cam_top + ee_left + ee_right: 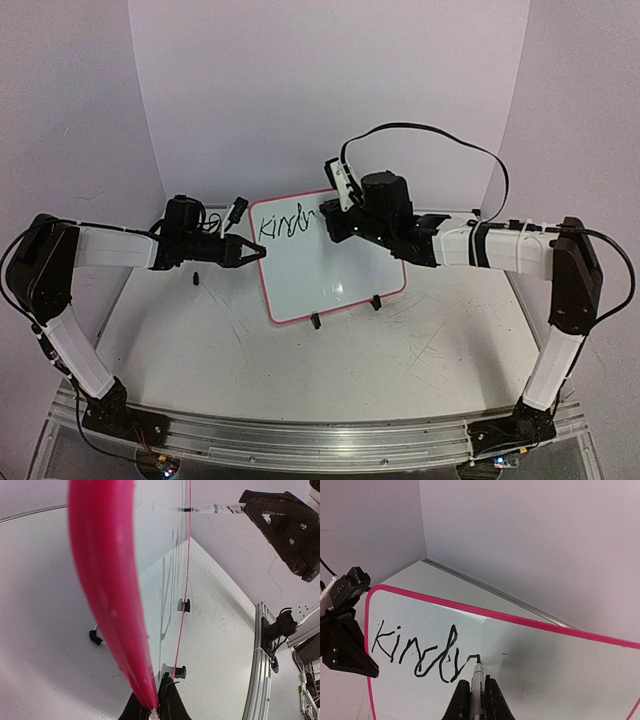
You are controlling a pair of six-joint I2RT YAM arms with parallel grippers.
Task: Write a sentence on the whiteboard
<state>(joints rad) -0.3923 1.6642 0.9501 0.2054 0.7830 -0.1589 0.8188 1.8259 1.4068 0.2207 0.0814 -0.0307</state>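
— Where was your whiteboard (335,275)?
— Standing on its clip feet (315,321), with your left gripper (261,253) pinching its left rim.
— And your right gripper (477,685)?
— Its fingers were clamped on a marker (478,670), whose tip touched the board at the end of the sentence (420,652), which began "Kind".
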